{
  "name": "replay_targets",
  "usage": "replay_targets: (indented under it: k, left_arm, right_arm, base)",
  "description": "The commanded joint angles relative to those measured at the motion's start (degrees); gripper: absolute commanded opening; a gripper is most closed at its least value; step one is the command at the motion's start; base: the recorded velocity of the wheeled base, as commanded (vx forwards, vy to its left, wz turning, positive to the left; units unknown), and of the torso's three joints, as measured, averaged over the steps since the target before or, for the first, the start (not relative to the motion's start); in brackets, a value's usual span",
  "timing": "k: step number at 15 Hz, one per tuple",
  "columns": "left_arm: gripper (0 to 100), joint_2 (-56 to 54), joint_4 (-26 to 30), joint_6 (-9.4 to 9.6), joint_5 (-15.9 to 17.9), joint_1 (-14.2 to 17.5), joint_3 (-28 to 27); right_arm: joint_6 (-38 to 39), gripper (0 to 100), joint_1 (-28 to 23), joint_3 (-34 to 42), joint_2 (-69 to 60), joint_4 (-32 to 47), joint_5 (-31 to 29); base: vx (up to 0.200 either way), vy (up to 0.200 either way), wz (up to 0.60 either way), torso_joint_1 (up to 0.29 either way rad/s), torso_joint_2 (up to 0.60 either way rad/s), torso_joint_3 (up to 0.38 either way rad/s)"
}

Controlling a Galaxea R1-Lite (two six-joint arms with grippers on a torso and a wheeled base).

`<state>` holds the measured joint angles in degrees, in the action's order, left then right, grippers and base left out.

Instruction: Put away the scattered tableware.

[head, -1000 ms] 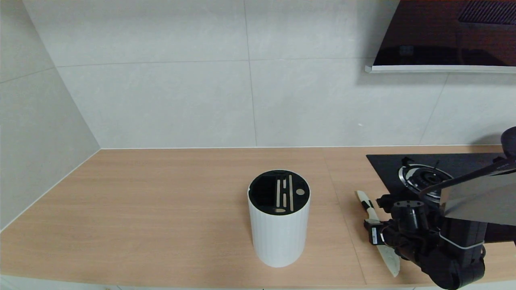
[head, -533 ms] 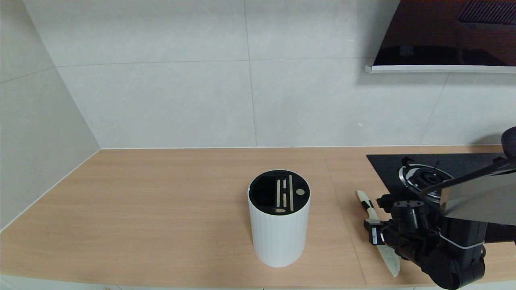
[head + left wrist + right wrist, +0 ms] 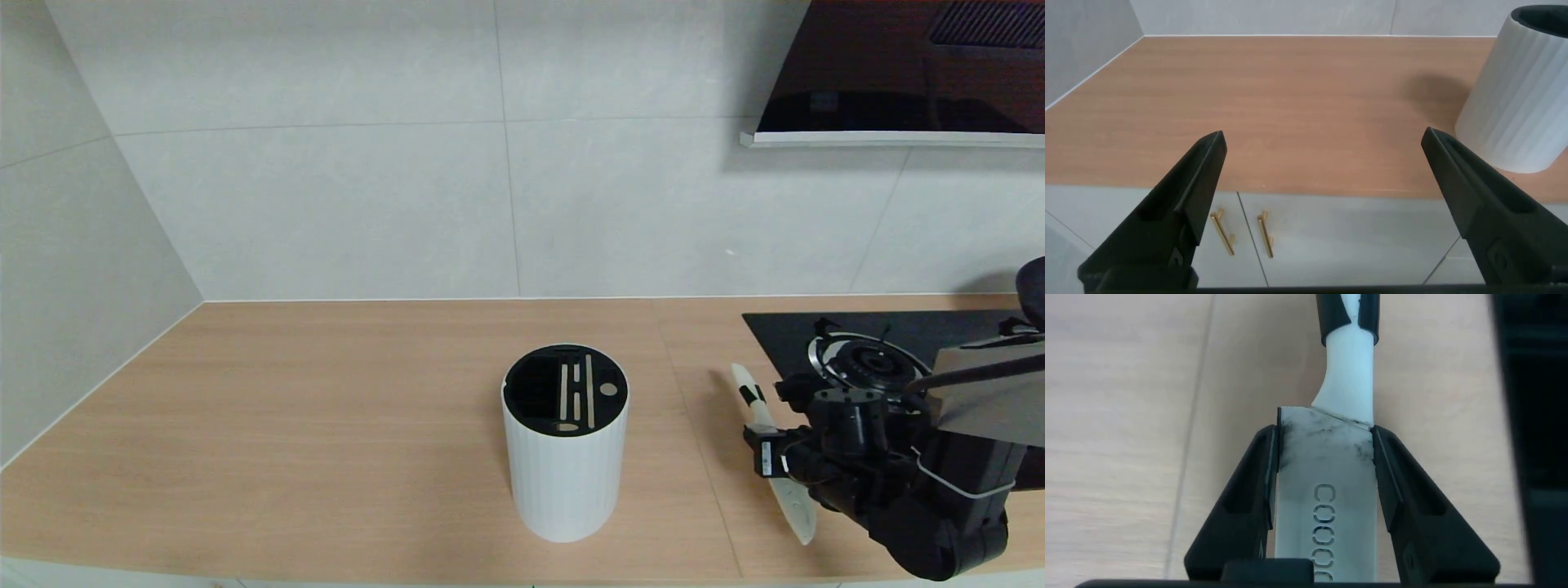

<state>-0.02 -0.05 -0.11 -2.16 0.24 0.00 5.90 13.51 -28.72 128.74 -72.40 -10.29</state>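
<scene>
Since fingers of the R gripper (image 3: 771,457) clamp the knife (image 3: 755,408) by its blade above the desk (image 3: 326,425), right of the holder (image 3: 565,457), w/ L gripper (image 3: 1323,143) spread wide, the knife may pivot & miss a slot.

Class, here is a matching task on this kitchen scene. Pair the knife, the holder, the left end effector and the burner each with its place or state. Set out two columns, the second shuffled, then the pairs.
Things
1. knife
2. holder
3. left end effector
4. burner

Places or states
A. open, holding nothing
B. upright on the counter
C. set in the black hob
D. gripped by the right end effector

Pairs: 1-D, 2-B, 3-A, 4-C
</scene>
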Motion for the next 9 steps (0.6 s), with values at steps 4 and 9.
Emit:
replay_targets:
  k: [4, 9]
  left_arm:
    - [100, 0.0, 0.0, 0.02, 0.0, 0.0, 0.0]
    - [100, 0.0, 0.0, 0.29, 0.0, 0.0, 0.0]
  right_arm:
    - [-0.1, 0, 0.1, 1.5, -8.0, -0.1, -0.1]
    - [-0.1, 0, 3.5, 3.6, -18.3, 0.3, -0.1]
  base:
    - [0.0, 0.0, 0.0, 0.0, 0.0, 0.0]
    - [0.0, 0.0, 0.0, 0.0, 0.0, 0.0]
